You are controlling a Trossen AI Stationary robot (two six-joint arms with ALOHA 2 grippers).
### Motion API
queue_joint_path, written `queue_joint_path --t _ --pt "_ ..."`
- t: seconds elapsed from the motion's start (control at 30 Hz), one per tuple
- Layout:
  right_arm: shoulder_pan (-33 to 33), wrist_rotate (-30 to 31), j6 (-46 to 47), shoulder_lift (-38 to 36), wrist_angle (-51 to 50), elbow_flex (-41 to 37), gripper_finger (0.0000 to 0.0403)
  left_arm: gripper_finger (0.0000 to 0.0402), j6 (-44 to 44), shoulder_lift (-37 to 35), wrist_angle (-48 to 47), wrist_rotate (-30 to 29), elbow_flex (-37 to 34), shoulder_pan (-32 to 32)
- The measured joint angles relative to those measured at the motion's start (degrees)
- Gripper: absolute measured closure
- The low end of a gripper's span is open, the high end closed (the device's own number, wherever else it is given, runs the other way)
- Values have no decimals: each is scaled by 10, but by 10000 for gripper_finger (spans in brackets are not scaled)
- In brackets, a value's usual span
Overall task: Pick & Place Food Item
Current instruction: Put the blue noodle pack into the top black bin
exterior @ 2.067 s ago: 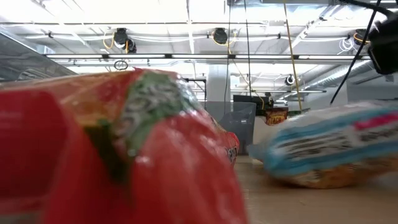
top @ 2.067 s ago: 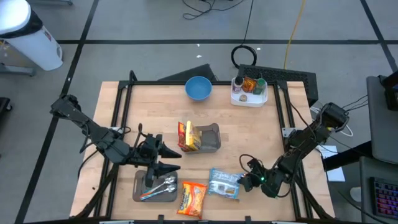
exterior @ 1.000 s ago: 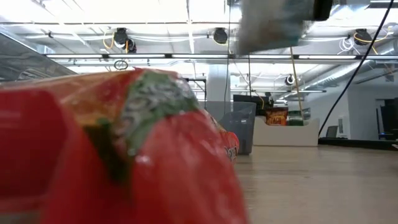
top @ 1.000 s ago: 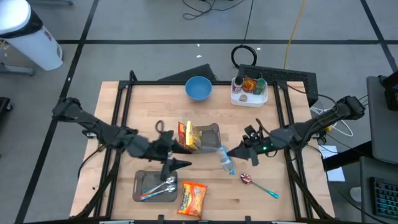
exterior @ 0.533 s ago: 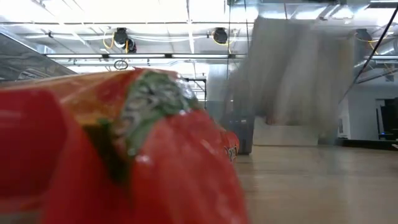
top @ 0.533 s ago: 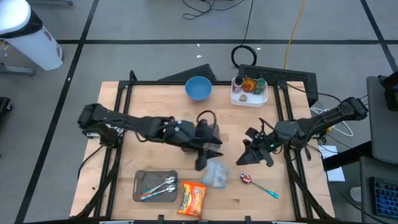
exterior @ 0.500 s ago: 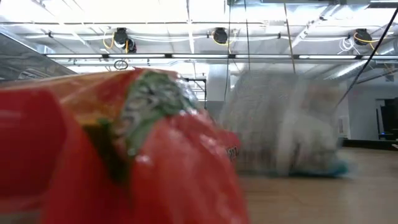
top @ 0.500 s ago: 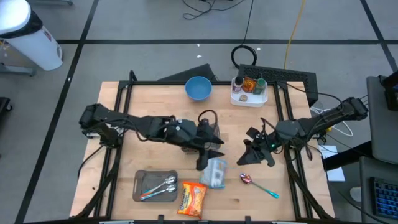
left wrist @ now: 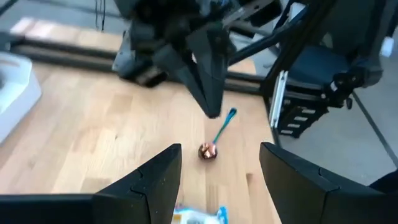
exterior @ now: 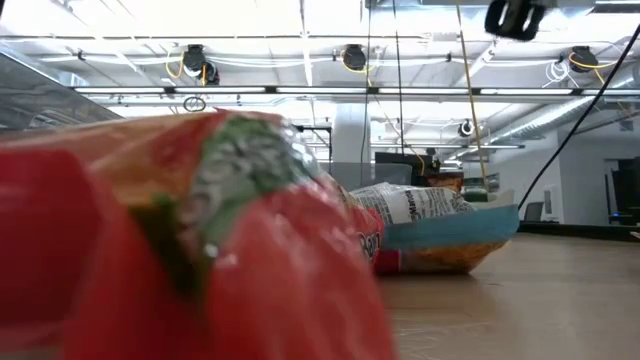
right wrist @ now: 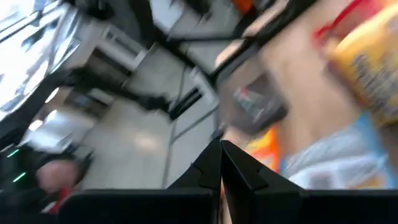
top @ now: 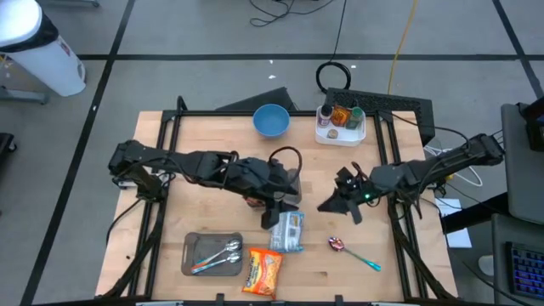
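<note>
While the left gripper [top: 276, 211] hangs over the middle of the wooden table [top: 387, 280] with its two fingers [left wrist: 155, 183] spread and nothing between them, a blue-and-white snack bag [top: 289, 231] lies flat on the boards just below it, toward the near edge. That bag sits just right of the metal tray [top: 192, 247], which holds spoons [top: 223, 252], and its near end is just beside, perhaps touching, an orange chip bag [top: 263, 270] at the near edge. Behind the left gripper a grey container [top: 291, 180] stands, mostly covered by the arm.

The right gripper [top: 327, 206] reaches in from the right side of the table, level with the left one and a little apart from it; its fingers [right wrist: 219, 163] are pressed together and carry nothing. A spoon with a blue handle [top: 355, 252] lies on the boards near it, toward the near right.

At the far edge sit a blue bowl [top: 271, 121] and, to its right, a white tray of small jars [top: 341, 123].

From table height, the orange chip bag [exterior: 180, 250] fills the left foreground and the snack bag [exterior: 440, 232] lies beyond it.
</note>
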Motion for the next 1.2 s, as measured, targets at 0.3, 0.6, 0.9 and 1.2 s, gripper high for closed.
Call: queue_joint_path --t 0.3,0.6,0.9,1.2 --pt "-25 34 -57 36 185 -54 384 179 -55 -47 -55 -1 0 -4" --pt "-66 10 22 83 251 -77 239 178 -93 -125 -117 -59 0 -25" --pt "-50 -55 -6 87 42 -77 105 179 -131 -169 -156 -123 0 -59" --pt "-3 35 78 129 154 -177 99 178 -137 -164 -159 -140 -1 -77"
